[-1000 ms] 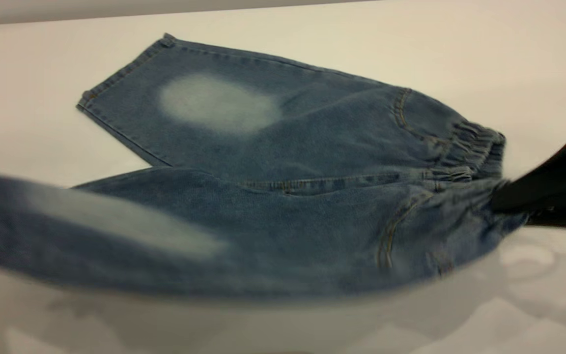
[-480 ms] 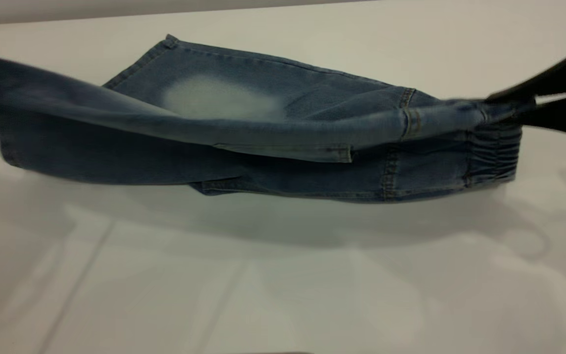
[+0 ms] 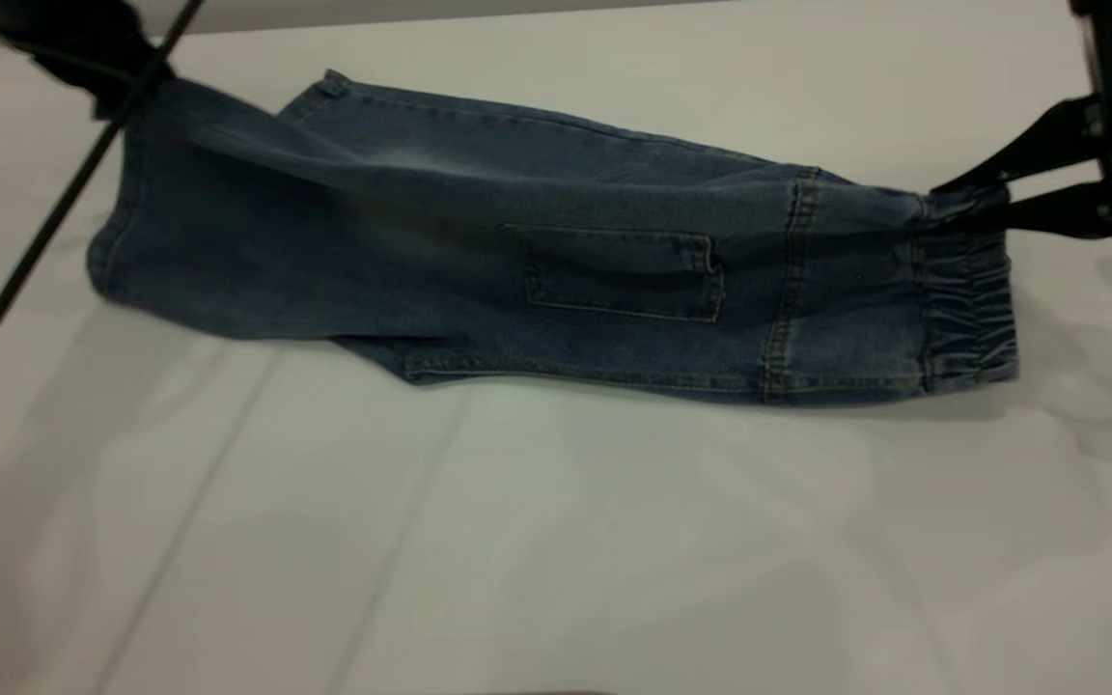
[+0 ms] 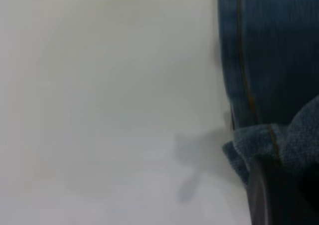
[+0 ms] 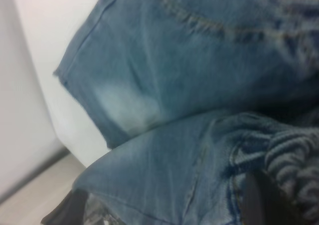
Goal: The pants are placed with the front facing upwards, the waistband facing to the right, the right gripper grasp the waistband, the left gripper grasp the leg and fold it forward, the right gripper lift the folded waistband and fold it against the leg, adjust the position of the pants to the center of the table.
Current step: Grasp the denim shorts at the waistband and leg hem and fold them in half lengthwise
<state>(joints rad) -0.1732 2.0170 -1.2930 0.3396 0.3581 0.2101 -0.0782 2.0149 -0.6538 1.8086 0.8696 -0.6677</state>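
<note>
The pants (image 3: 556, 280) are seen lying lengthwise across the far half of the table (image 3: 556, 541), folded along their length so that one leg (image 3: 257, 251) is draped over the other, with the rear patch pocket (image 3: 619, 273) turned up and the gathered waistband (image 3: 966, 290) at the right end. The upper corner of the waistband is pinched between the closed fingers of the right gripper (image 3: 952, 208), which is held just above the table at the right edge, and the cloth there is drawn taut toward it. At the far left, the hem corner of the upper leg is held raised off the table by the left gripper (image 3: 107, 72), closed on the denim; in the left wrist view a bunched fold of hem (image 4: 271, 145) is shown clamped against the dark finger. A pale bleached patch (image 5: 127, 108) on the lower leg is shown in the right wrist view.
</note>
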